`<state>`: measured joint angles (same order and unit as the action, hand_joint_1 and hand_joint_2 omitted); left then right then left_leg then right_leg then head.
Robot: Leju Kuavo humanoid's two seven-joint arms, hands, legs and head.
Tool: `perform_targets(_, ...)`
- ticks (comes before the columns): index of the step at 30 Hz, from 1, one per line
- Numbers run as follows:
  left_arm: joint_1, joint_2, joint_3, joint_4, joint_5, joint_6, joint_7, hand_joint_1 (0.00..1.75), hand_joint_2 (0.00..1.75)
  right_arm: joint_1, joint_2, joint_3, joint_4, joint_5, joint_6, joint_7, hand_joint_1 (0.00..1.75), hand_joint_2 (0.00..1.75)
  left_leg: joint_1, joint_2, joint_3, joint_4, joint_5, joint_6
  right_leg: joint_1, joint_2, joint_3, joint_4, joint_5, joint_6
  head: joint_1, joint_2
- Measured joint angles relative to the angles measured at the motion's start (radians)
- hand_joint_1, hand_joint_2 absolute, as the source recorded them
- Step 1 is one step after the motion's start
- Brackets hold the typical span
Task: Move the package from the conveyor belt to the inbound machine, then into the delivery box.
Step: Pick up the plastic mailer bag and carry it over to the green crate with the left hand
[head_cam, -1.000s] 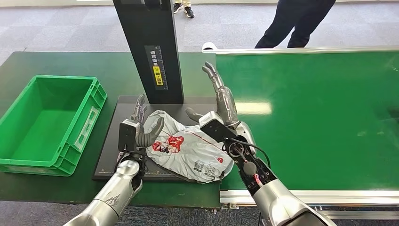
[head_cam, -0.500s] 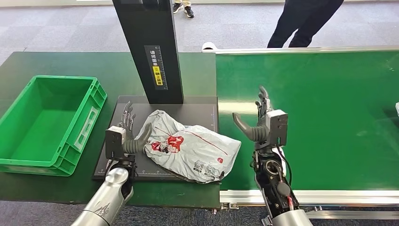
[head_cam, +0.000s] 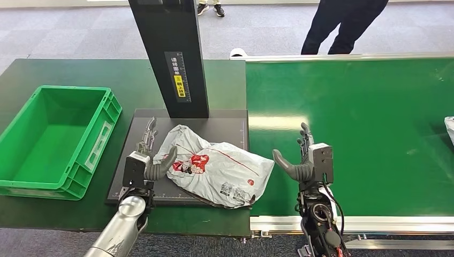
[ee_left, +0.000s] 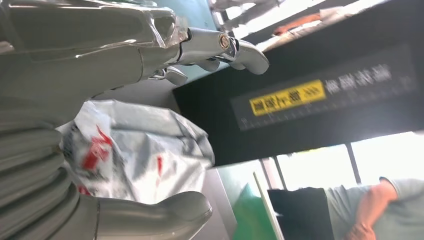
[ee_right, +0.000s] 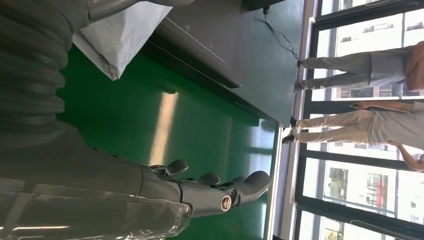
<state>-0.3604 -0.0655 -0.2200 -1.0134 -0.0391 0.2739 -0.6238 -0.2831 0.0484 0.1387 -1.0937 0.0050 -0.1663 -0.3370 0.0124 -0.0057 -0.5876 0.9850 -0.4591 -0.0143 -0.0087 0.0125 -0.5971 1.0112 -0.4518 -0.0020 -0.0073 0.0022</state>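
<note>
From the delivery box (head_cam: 53, 134), my left hand (head_cam: 143, 160), fingers apart, sits beside the package (head_cam: 214, 168) on the inbound machine (head_cam: 136, 128); its slack film may slip; my right hand (head_cam: 305, 160) stands spread over the conveyor belt (head_cam: 375, 118).

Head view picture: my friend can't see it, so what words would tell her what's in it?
A grey plastic package lies on a black scanner plate, with the robot's open left hand beside it. Its open right hand is over the green conveyor belt, apart from the package. An empty green box sits to the left, and a person's legs show behind the belt.
</note>
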Motion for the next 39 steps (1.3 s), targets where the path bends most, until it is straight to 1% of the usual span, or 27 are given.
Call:
perform_targets(3, 0.002, 0.002, -0.019, -0.023, -0.066, 0.02, -0.01, 0.0, 1.75, 0.002, 0.0, -0.001, 0.0, 0.01, 0.014, 0.003, 0.0, 1.75, 0.0, 0.0, 0.0, 0.0, 0.0, 0.0, 0.0, 0.0, 0.0, 0.0, 0.0, 0.0, 0.0, 0.0)
perform_targets(6, 0.003, 0.005, -0.054, -0.069, -0.19, 0.036, -0.012, 0.0, 1.75, 0.002, 0.0, -0.001, 0.0, 0.024, 0.035, 0.003, 0.0, 1.75, 0.0, -0.001, 0.0, 0.0, 0.0, 0.0, 0.0, 0.0, 0.0, 0.0, 0.0, 0.0, 0.0, 0.0)
perform_targets(9, 0.003, 0.011, -0.096, -0.126, -0.3, 0.013, 0.02, 0.0, 1.75, 0.002, 0.002, -0.001, 0.0, 0.032, 0.051, 0.004, 0.0, 1.75, 0.0, 0.0, 0.0, 0.0, 0.0, 0.0, 0.0, 0.0, 0.0, 0.0, 0.0, 0.0, 0.0, 0.0)
perform_targets(11, 0.001, 0.017, -0.115, -0.152, -0.336, -0.003, 0.035, 0.0, 1.75, 0.002, 0.003, -0.001, 0.0, 0.034, 0.056, 0.004, 0.0, 1.75, 0.0, 0.0, 0.0, 0.0, 0.0, 0.0, 0.0, 0.0, 0.0, 0.0, 0.0, 0.0, 0.0, 0.0)
perform_targets(14, -0.011, 0.033, -0.141, -0.173, -0.406, -0.051, 0.058, 0.0, 1.75, 0.002, 0.003, -0.002, 0.0, 0.04, 0.065, 0.005, 0.0, 1.75, 0.0, -0.001, 0.0, 0.0, 0.0, 0.0, 0.0, 0.0, 0.0, 0.0, 0.0, 0.0, 0.0, 0.0)
perform_targets(19, -0.05, 0.073, -0.187, -0.173, -0.54, -0.194, 0.126, 0.0, 1.75, 0.002, 0.003, -0.011, 0.0, 0.053, 0.079, 0.018, 0.0, 1.75, 0.0, 0.0, 0.0, 0.0, 0.0, 0.0, 0.0, 0.0, 0.0, 0.0, 0.0, 0.0, 0.0, 0.0)
perform_targets(23, -0.086, 0.108, -0.234, -0.135, -0.641, -0.305, 0.178, 0.0, 1.75, 0.007, 0.003, -0.029, -0.01, 0.069, 0.088, 0.037, 0.0, 1.75, 0.0, 0.0, 0.0, 0.0, 0.0, 0.0, 0.0, 0.0, 0.0, 0.0, 0.0, 0.0, 0.0, 0.0)
perform_targets(27, -0.122, 0.126, -0.267, -0.074, -0.682, -0.369, 0.212, 0.0, 1.75, 0.019, 0.003, -0.045, -0.029, 0.082, 0.099, 0.047, 0.0, 1.75, 0.0, 0.0, 0.0, 0.0, 0.0, 0.0, 0.0, 0.0, 0.0, 0.0, 0.0, 0.0, 0.0, 0.0)
perform_targets(30, -0.142, 0.132, -0.285, -0.04, -0.703, -0.393, 0.235, 0.0, 1.75, 0.023, 0.003, -0.052, -0.035, 0.086, 0.1, 0.049, 0.0, 1.75, 0.0, 0.0, 0.0, 0.0, 0.0, 0.0, 0.0, 0.0, 0.0, 0.0, 0.0, 0.0, 0.0, 0.0)
perform_targets(33, -0.17, 0.132, -0.311, 0.005, -0.753, -0.419, 0.297, 0.0, 1.75, 0.023, 0.003, -0.054, -0.035, 0.092, 0.105, 0.055, 0.0, 1.75, 0.0, 0.0, 0.0, 0.0, 0.0, 0.0, 0.0, 0.0, 0.0, 0.0, 0.0, 0.0, 0.0, 0.0)
perform_targets(36, -0.204, 0.122, -0.334, 0.057, -0.8, -0.417, 0.356, 0.0, 1.75, 0.022, 0.004, -0.057, -0.035, 0.098, 0.109, 0.06, 0.0, 1.75, 0.0, 0.0, 0.001, 0.0, 0.0, 0.0, 0.0, 0.0, 0.001, 0.0, 0.0, 0.0, 0.0, 0.0)
perform_targets(39, -0.233, 0.11, -0.35, 0.102, -0.828, -0.398, 0.392, 0.0, 1.75, 0.022, 0.005, -0.058, -0.035, 0.104, 0.111, 0.064, 0.0, 1.75, 0.0, 0.0, 0.002, 0.0, 0.0, 0.0, 0.0, 0.0, 0.002, 0.0, 0.0, 0.0, 0.0, 0.0)
